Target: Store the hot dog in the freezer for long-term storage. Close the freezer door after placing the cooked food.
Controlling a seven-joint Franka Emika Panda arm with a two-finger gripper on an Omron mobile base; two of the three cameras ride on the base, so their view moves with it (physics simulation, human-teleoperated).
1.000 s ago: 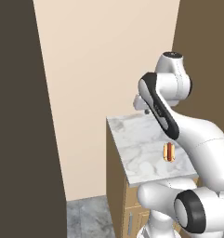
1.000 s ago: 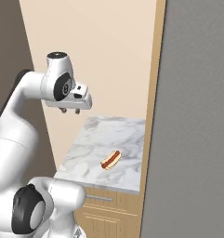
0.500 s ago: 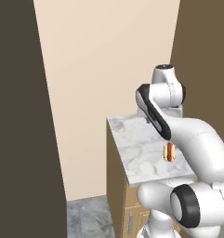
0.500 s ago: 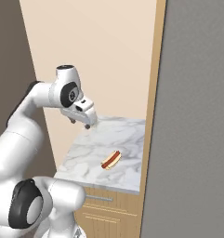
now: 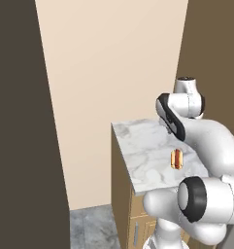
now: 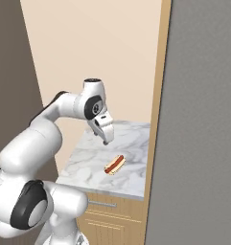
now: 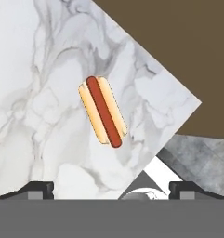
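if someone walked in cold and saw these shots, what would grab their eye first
Probably the hot dog, a tan bun with a red sausage, lying alone on the marble top of a brown wooden cabinet. Next, the big white arm bending over it, its pincer open and hovering above the marble just behind the hot dog, not touching it. In the right base view a tall grey panel fills the right side.

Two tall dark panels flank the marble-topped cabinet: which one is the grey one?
The grey panel at the cabinet's right edge; the other, at far left, is dark brown.
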